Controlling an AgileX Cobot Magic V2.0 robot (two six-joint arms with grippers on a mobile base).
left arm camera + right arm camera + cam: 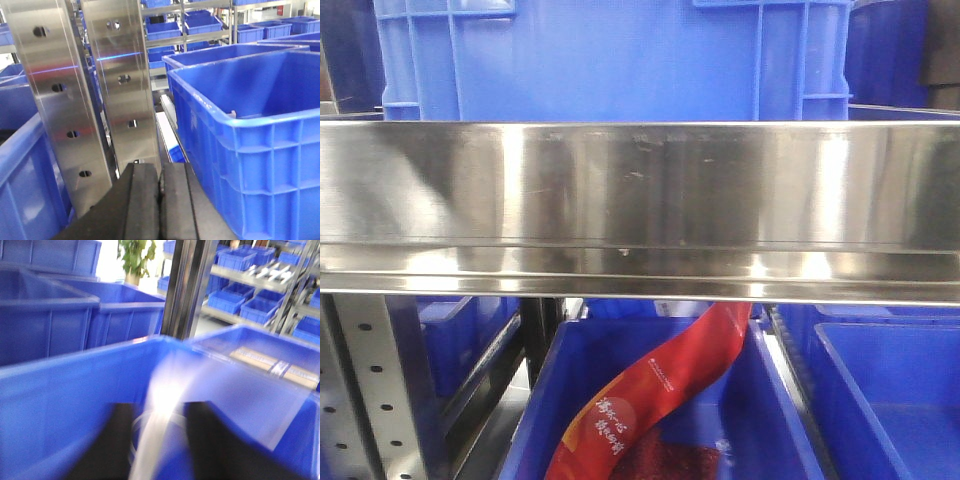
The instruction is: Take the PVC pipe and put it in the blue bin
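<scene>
Fingers [142, 200] on the left gripper [160, 172] are pressing flat against each other, clenched, with nothing between them. It is hanging just beside the near corner of a big bin [250, 130], not touching it. That bin is sitting open and showing only bare blue walls inside. Two steel uprights [65, 100] with slot holes are standing right ahead of the left gripper. More bins are sitting on racks [200, 35] in the back.

Right fingers [117, 445] are sitting apart, on either side of the pipe [156, 440]. The pipe is showing as a pale, translucent strip that is narrower than the gap, with blue showing between it and both fingers. The right wrist view is smearing badly, so the edges are soft. From the right gripper [160, 410] the pipe is running up across a blue bin wall [65, 400] towards its rim. Can't tell whether the pipe end is sitting inside that wall or in front of it. A clear film [245, 400] is spreading off to the right of the pipe. A steel post [187, 285] is rising behind it, and a plant [134, 257] is standing far back on the left.

In the front view neither arm is showing. A shelf rail [640, 190] is filling the middle of that view. A blue crate [620, 60] is sitting on top of it. A lower crate [770, 420] underneath is holding a red banner [650, 390], which is lying diagonally.
</scene>
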